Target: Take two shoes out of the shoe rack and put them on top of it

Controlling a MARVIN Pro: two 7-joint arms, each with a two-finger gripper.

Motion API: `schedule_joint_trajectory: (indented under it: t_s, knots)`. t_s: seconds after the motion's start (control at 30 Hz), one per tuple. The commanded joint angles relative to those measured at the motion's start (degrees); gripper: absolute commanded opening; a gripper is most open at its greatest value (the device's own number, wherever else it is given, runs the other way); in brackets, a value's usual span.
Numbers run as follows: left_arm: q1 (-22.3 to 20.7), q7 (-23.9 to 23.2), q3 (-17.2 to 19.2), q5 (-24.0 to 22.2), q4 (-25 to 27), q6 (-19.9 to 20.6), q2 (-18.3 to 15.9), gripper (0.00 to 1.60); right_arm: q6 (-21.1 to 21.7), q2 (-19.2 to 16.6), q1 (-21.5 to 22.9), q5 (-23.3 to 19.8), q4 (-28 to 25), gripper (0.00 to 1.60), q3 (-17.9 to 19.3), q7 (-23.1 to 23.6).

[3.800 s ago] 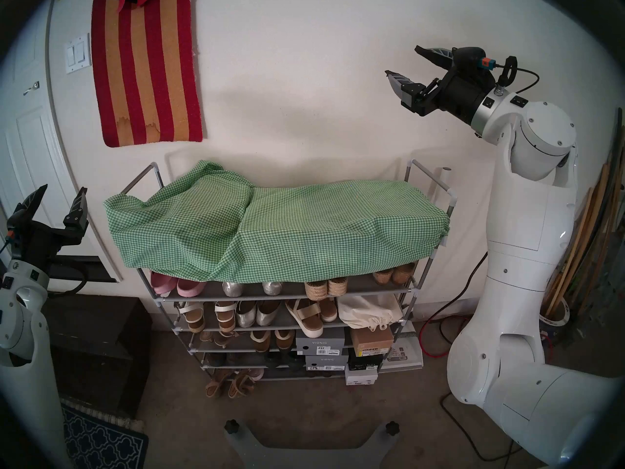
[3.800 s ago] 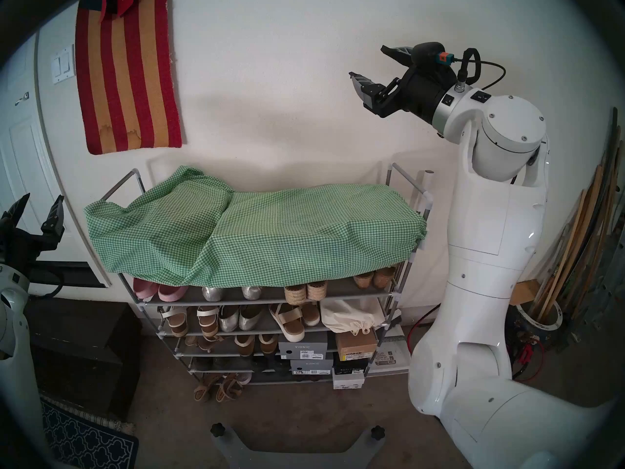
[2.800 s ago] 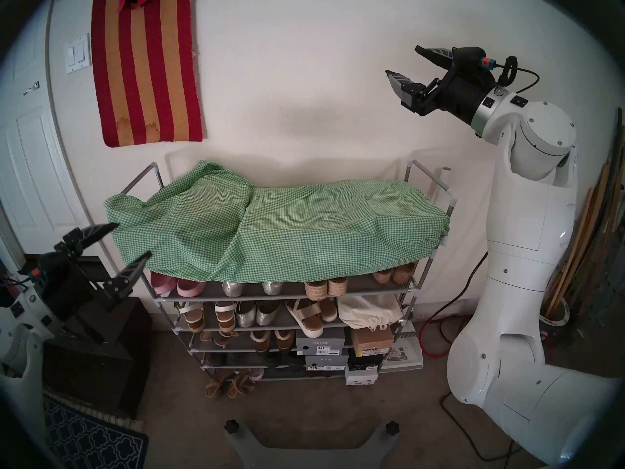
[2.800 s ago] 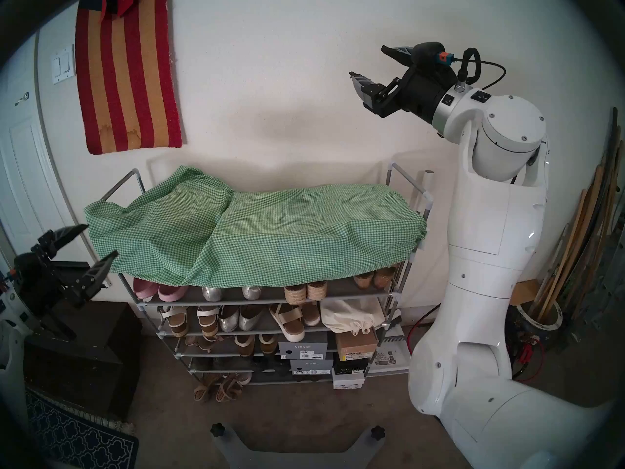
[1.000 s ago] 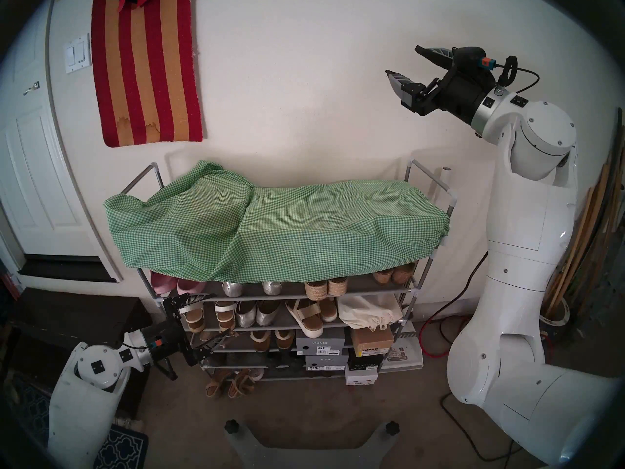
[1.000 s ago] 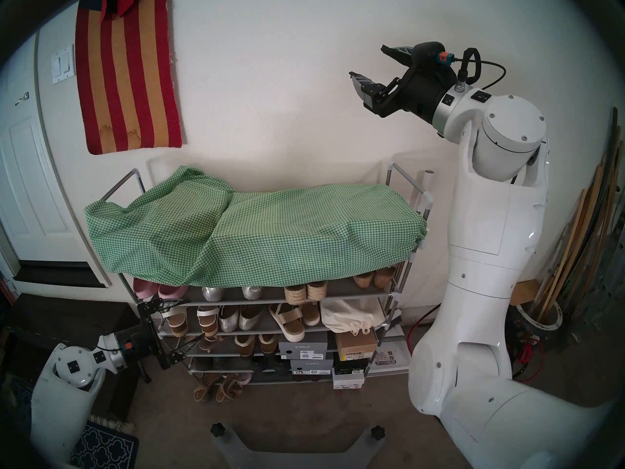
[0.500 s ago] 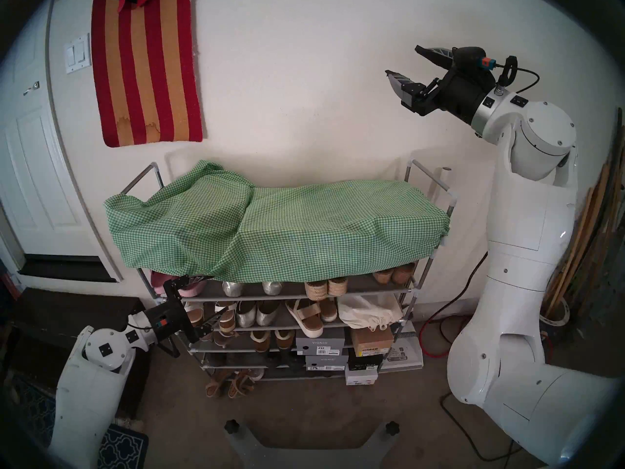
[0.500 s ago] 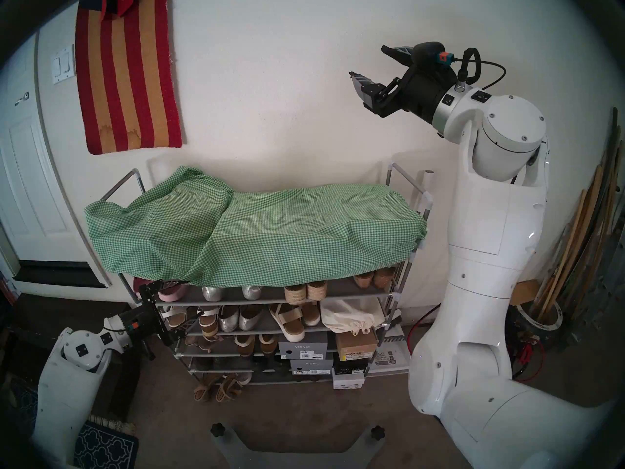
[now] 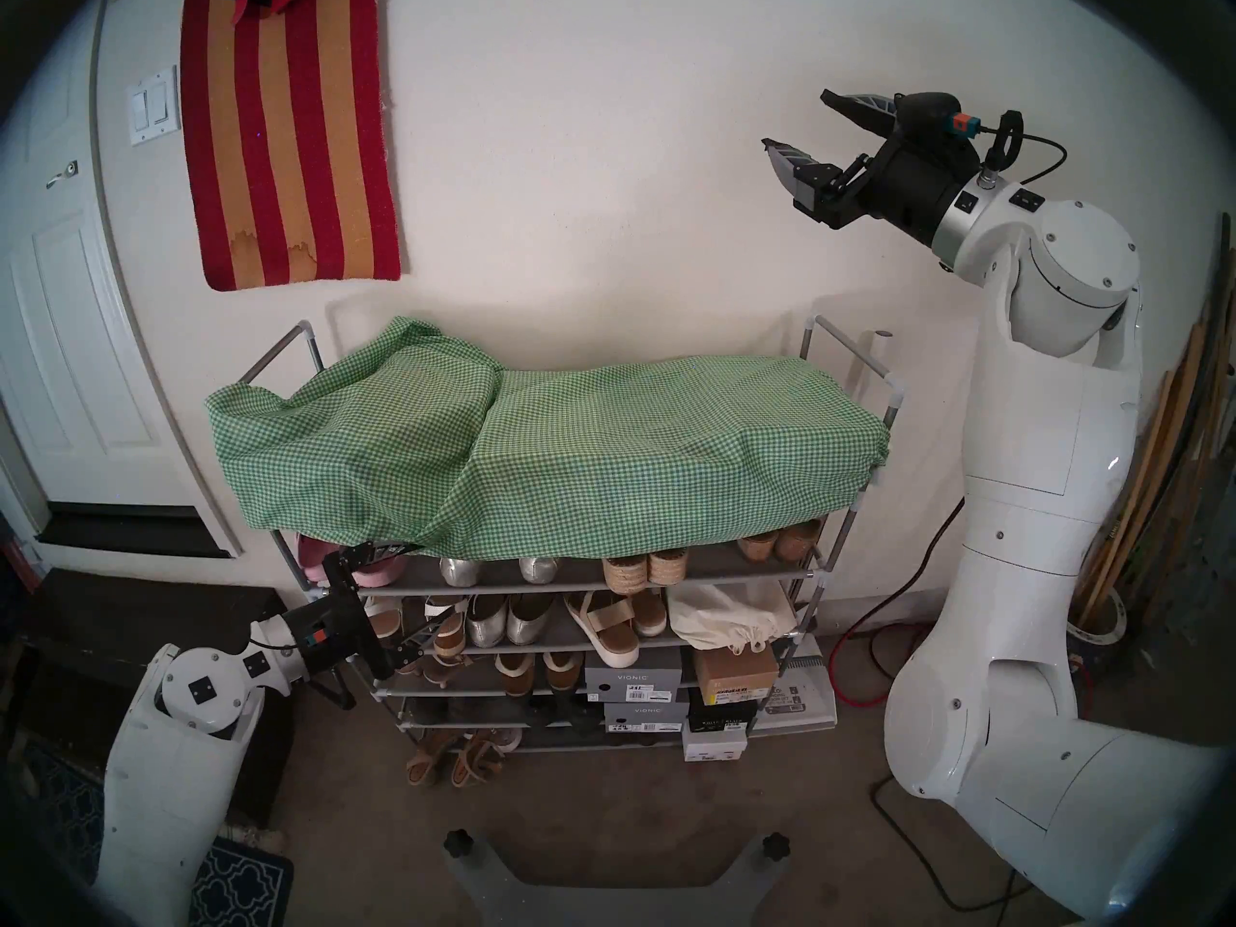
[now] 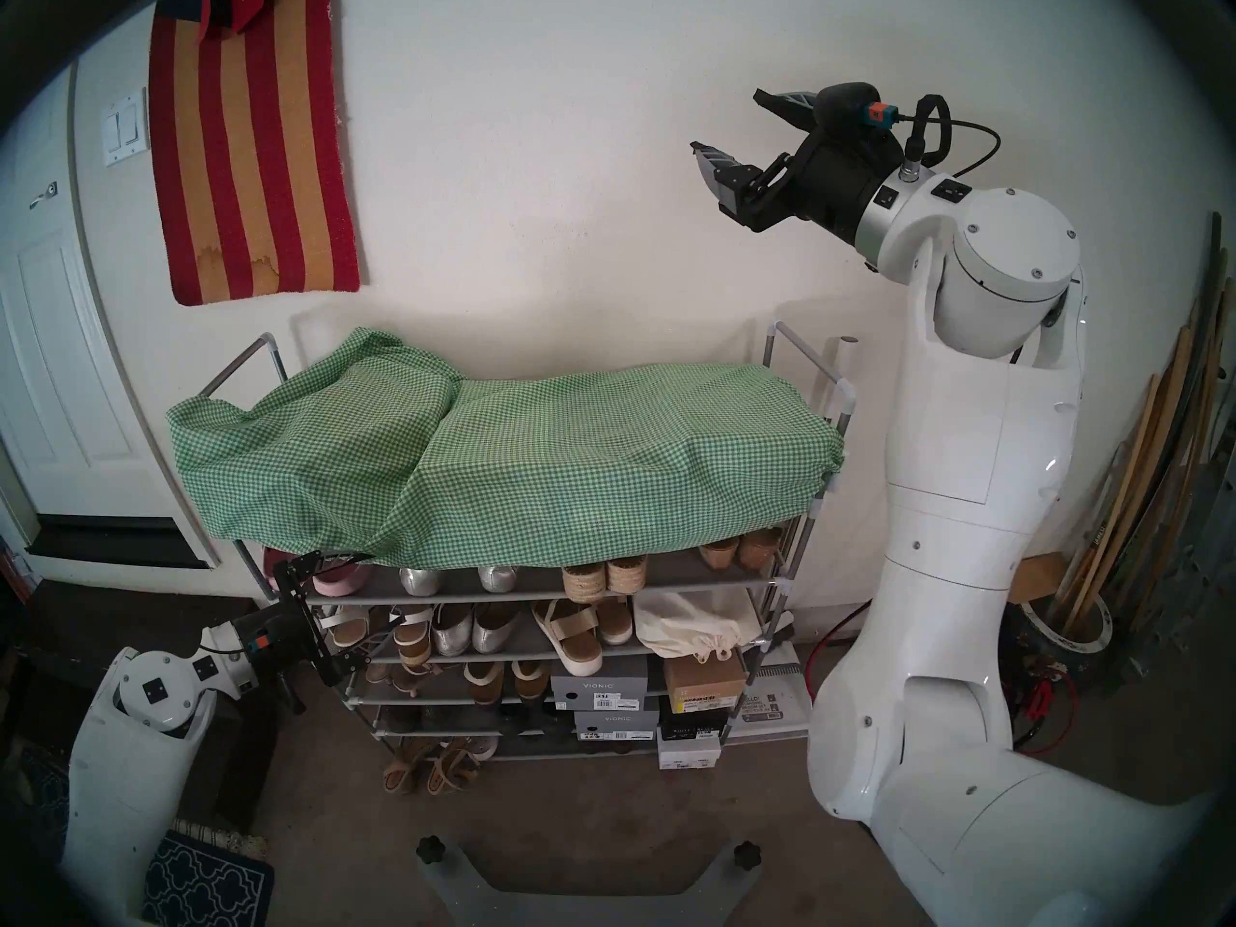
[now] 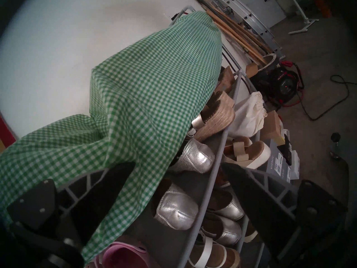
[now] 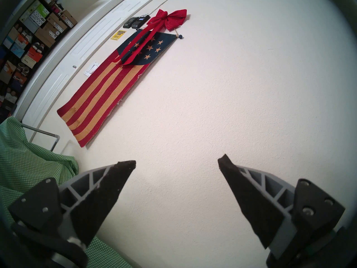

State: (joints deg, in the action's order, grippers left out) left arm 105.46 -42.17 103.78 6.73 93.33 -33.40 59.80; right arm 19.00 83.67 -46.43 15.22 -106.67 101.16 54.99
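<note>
The shoe rack [image 9: 588,581] stands against the wall. The two perforated silver flats [image 9: 459,570] [image 9: 537,568] sit heels out on its second shelf, between pink slip-ons [image 9: 374,574] and espadrille wedges [image 9: 645,568]. They also show in the left wrist view [image 11: 175,209] [image 11: 197,157]. My left gripper [image 9: 431,583] [image 11: 177,164] is open and empty at the rack's left front. It straddles the second shelf's front rail, upper finger under the cloth hem, lower finger at the third tier. My right gripper [image 9: 796,119] [image 12: 176,161] is open and empty, high up near the wall.
A green gingham cloth [image 9: 548,451] covers the rack's top and hangs over its front edge. Plain silver flats [image 9: 505,621] and sandals fill the third tier. Shoe boxes [image 9: 635,681] and a cream bag [image 9: 729,614] sit lower right. A dark chest [image 9: 134,611] stands left.
My left arm swung down from its raised pose at the left to the rack's left front. In the last half second it barely moved. The right arm stayed still.
</note>
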Motion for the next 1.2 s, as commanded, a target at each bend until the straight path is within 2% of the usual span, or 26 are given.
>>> schedule_joint_trajectory:
  t_s: [0.0, 0.1, 0.2, 0.27, 0.37, 0.47, 0.57, 0.97, 1.17]
  knots:
    - [4.34, -1.37, 1.10, -0.64, 0.63, -0.53, -0.79, 1.60, 0.01, 0.02, -0.06, -0.02, 0.00, 1.60, -0.03, 0.03]
    - [5.40, -3.55, 0.84, -2.58, 0.56, -1.47, -1.68, 1.60, 0.01, 0.02, -0.06, -0.02, 0.00, 1.60, -0.03, 0.03]
    - [6.63, -3.67, 0.85, -1.53, 1.25, -3.49, -1.27, 1.60, 0.01, 0.02, -0.06, -0.02, 0.00, 1.60, -0.03, 0.03]
    - [5.91, -2.62, 0.34, 0.73, 0.43, -4.24, -0.39, 1.60, 0.01, 0.02, -0.06, -0.02, 0.00, 1.60, -0.03, 0.03]
    - [4.04, 0.52, -0.37, 6.22, 0.01, -2.91, 2.10, 1.60, 0.01, 0.02, -0.06, -0.02, 0.00, 1.60, -0.03, 0.03]
    - [2.24, 2.94, -1.20, 9.05, -0.24, -1.46, 3.99, 1.60, 0.01, 0.02, -0.06, -0.02, 0.00, 1.60, -0.03, 0.03]
    - [2.27, 4.52, -1.18, 10.97, -0.25, -1.27, 4.45, 1.60, 0.01, 0.02, -0.06, -0.02, 0.00, 1.60, -0.03, 0.03]
    - [2.38, 6.07, -1.39, 12.38, -0.17, -0.94, 4.56, 1.60, 0.01, 0.02, -0.06, -0.02, 0.00, 1.60, -0.03, 0.04]
    - [5.60, 5.25, 1.12, 10.14, 2.13, -2.88, 2.95, 1.60, 0.01, 0.02, -0.06, -0.02, 0.00, 1.60, -0.03, 0.03]
